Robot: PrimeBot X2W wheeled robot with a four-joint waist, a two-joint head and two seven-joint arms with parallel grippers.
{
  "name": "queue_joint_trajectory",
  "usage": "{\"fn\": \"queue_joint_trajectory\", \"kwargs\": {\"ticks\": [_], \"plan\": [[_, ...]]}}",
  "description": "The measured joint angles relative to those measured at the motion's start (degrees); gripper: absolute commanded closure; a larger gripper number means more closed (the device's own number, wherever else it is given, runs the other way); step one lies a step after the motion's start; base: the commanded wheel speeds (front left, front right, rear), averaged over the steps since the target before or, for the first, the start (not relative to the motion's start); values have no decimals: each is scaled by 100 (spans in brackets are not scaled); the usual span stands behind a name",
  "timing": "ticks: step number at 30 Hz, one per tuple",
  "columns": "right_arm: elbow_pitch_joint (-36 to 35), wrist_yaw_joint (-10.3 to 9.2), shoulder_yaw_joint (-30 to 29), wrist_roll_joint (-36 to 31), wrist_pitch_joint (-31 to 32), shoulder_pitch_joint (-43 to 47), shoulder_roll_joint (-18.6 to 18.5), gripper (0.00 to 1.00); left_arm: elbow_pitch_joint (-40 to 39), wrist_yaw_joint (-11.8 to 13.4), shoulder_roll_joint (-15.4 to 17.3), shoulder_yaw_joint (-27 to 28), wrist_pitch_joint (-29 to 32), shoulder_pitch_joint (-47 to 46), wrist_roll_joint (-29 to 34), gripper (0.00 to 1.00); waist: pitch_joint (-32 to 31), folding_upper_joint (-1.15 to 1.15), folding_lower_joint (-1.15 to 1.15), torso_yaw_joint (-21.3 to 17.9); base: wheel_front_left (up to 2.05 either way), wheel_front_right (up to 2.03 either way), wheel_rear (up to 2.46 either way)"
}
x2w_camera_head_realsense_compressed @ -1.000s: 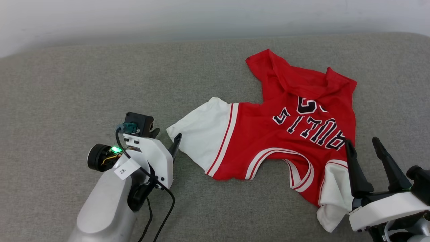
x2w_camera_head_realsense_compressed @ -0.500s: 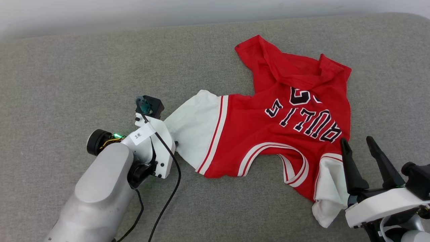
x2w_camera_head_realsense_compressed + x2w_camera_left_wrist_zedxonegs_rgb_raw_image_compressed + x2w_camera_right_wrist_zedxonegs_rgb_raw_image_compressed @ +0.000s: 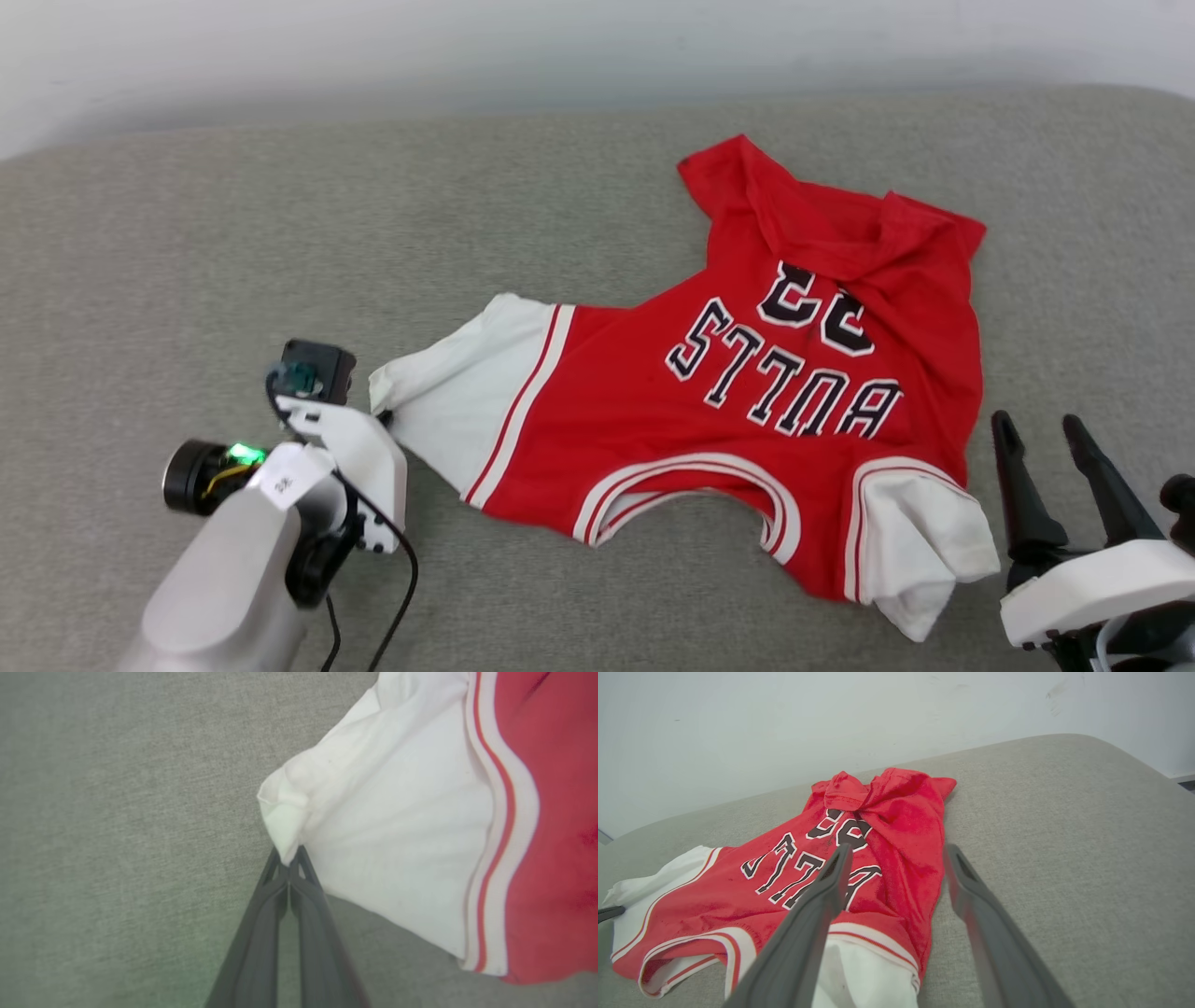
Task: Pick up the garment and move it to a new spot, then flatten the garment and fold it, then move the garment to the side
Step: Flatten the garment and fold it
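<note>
While left gripper pinches a white sleeve tip of the garment, flattening looks to be the step; right gripper gapes empty beside other sleeve; garment lies toward right edge of cushion; next: grip that sleeve, pull taut.

The garment bears upside-down "BULLS" lettering; the number is unclear.

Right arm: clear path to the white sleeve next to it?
Likely yes: the right end effector is open beside that sleeve of the shirt, with bare cushion between and nothing in the way.
</note>
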Motion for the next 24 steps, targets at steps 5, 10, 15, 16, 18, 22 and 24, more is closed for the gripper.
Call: {"fn": "queue_joint_trajectory", "kwargs": {"ticks": [5,10,15,16,18,22,24], "plan": [[67,0,-216,-4,88,101,1,0,-474,354,136,199,-197,676,-113,100,-189,0,0,233,0,0,0],[79,0,-365,-75,175,159,0,0,-967,753,268,502,-332,1495,-333,100,-409,0,0,419,0,0,0],[57,0,-413,-131,283,250,2,0,-1360,1002,299,745,-486,2181,-578,100,-605,0,0,538,0,0,0],[48,0,-425,-152,308,270,2,0,-1429,1020,276,755,-537,2281,-591,100,-639,0,-1,552,0,0,0],[38,0,-446,-153,355,307,2,0,-1525,1016,205,760,-681,2393,-636,93,-696,0,0,576,0,0,0],[26,0,-481,-178,457,365,2,0,-1781,1009,34,726,-1117,2476,-592,0,-822,0,-1,599,0,0,0],[14,0,-491,-202,503,397,2,0,-1909,1009,16,721,-1412,2483,-500,0,-879,0,-1,600,0,0,0]]}}
